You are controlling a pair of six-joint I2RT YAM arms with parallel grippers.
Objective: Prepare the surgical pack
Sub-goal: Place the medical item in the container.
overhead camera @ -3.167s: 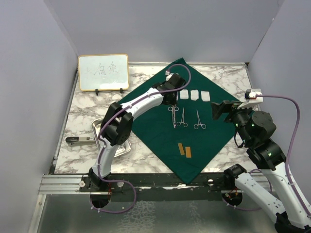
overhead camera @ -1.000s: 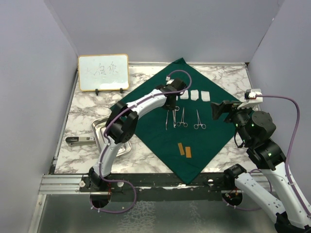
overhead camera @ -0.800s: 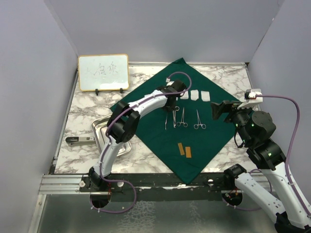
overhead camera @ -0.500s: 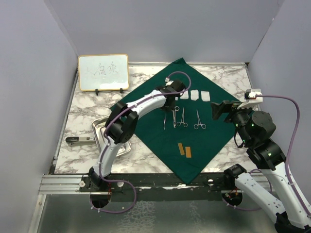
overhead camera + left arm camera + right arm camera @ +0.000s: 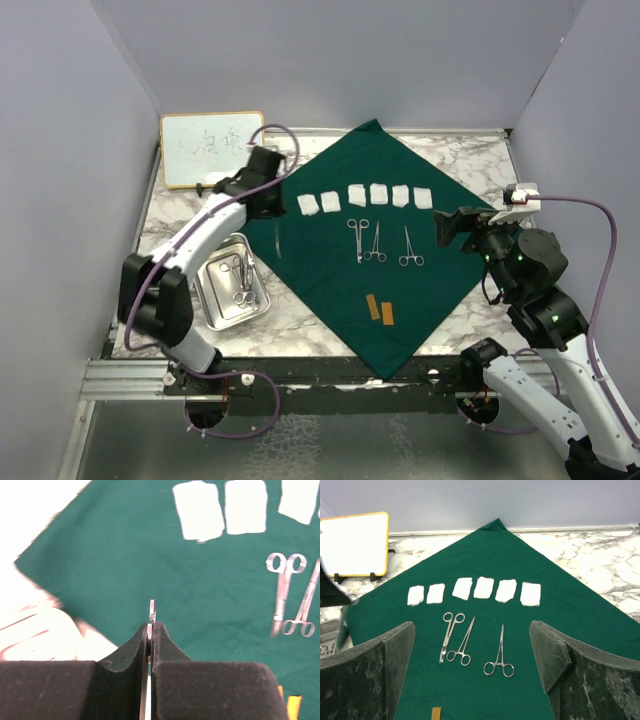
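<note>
**Overhead and wrist views, surgical pack part laid out.** The dark green drape lies spread flat on the marble table, turned so that one corner points to the far wall. Six white gauze squares lie in a row across its far half. Just nearer than these lie three steel scissor-like instruments, side by side. The leftmost has its finger rings at the far end and the other two have theirs at the near end. Two small tan strips lie closer to the near corner.

The left gripper is clenched on a thin steel instrument. This hangs below it over the left corner of the drape, and a thin, straight end shows past the fingertips. A small steel tray sits on the marble just left of the drape and holds several ringed instruments.

The right gripper hovers at the right corner of the drape with its fingers spread wide, grasping nothing.

A wood-framed whiteboard stands at the far left. It bears faint handwritten marks that cannot be read. No brand or label is legible elsewhere.
</note>
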